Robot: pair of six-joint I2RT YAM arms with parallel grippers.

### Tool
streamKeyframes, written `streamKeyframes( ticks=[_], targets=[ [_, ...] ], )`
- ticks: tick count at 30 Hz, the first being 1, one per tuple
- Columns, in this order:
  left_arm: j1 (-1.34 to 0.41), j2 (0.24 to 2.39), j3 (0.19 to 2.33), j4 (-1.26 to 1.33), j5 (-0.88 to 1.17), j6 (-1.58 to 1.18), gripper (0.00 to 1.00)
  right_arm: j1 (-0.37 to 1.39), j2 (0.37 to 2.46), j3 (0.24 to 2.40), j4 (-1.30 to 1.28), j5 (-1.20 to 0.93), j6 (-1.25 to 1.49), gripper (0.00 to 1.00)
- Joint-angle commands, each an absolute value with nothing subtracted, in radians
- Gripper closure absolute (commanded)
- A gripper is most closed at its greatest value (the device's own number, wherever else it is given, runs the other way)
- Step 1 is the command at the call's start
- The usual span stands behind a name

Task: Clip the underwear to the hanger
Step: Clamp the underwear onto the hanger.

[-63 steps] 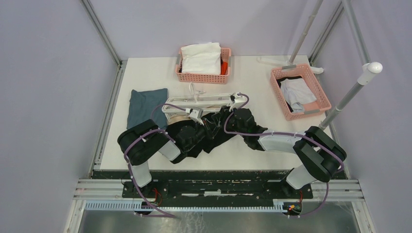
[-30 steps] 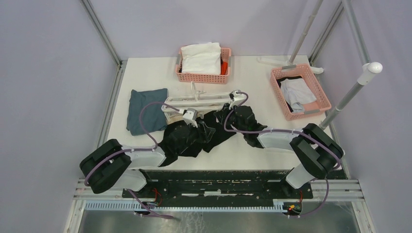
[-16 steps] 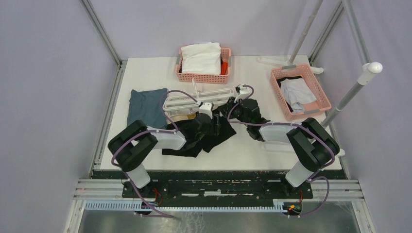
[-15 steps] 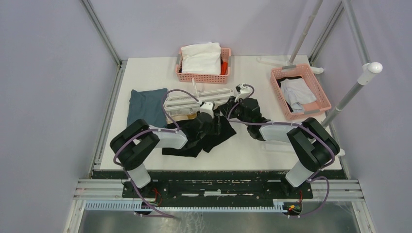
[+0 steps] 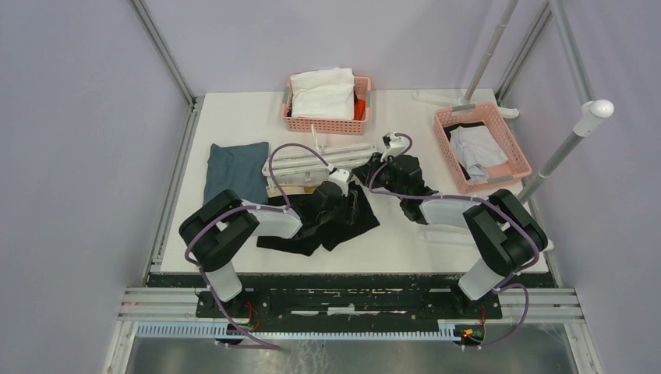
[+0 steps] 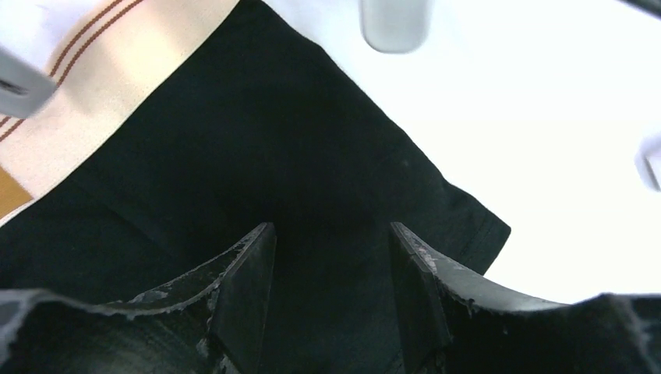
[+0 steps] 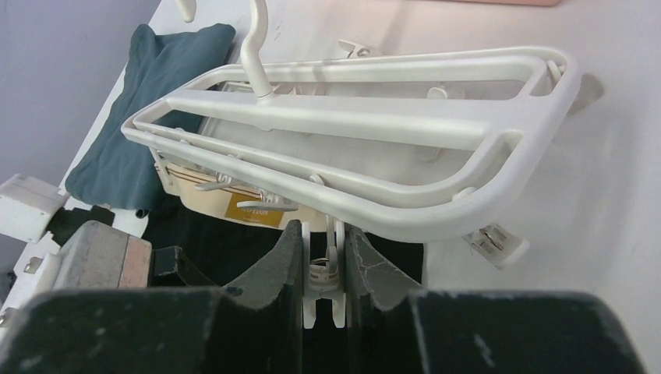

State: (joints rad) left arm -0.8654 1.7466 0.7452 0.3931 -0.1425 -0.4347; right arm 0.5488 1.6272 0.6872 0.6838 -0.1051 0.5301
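hanger (image 7: 351,125) farther back, clip (image 7: 321,282) in clenched right fingers (image 7: 285,269); underwear (image 6: 273,156) under spread left fingers (image 6: 246,300)

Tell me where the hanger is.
Top view: the hanger sits mid-table, between the blue-grey cloth and the right gripper, overlapping the underwear.

I see a white tabletop (image 5: 234,117). At centre, spreading toward 6 o'clock, lie black boxer briefs with a tan waistband (image 5: 355,222); a white plastic rectangular hanger (image 5: 327,150) sits just beyond them. A folded blue-grey cloth (image 5: 234,170) lies at 9 o'clock, a pink mesh basket (image 5: 312,125) at 12, a second pink mesh basket (image 5: 493,182) at 2.
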Motion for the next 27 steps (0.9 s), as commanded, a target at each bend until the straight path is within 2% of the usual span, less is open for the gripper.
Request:
streamKeyframes(
  ticks=[1, 6, 12, 19, 23, 27],
  targets=[
    [-0.869, 1.724, 0.68, 0.28, 0.075, -0.38, 0.4, 0.547, 1.54, 0.655, 0.778, -0.128, 0.549, 1.0],
    [-0.891, 1.659, 0.647, 0.213, 0.199, -0.319, 0.45, 0.547, 1.484, 0.602, 0.767, -0.13, 0.549, 1.0],
    [-0.926, 1.518, 0.605, 0.149, 0.227, -0.23, 0.46, 0.547, 1.436, 0.548, 0.755, -0.166, 0.548, 1.0],
    [-0.925, 1.38, 0.676, 0.137, 0.131, -0.164, 0.37, 0.547, 1.417, 0.51, 0.778, -0.193, 0.549, 1.0],
    [-0.917, 1.403, 0.741, 0.111, 0.06, -0.098, 0.37, 0.547, 1.449, 0.511, 0.804, -0.179, 0.562, 1.0],
    [-0.905, 1.427, 0.765, 0.114, 0.032, -0.034, 0.37, 0.547, 1.521, 0.481, 0.952, -0.142, 0.588, 1.0]
  ],
)
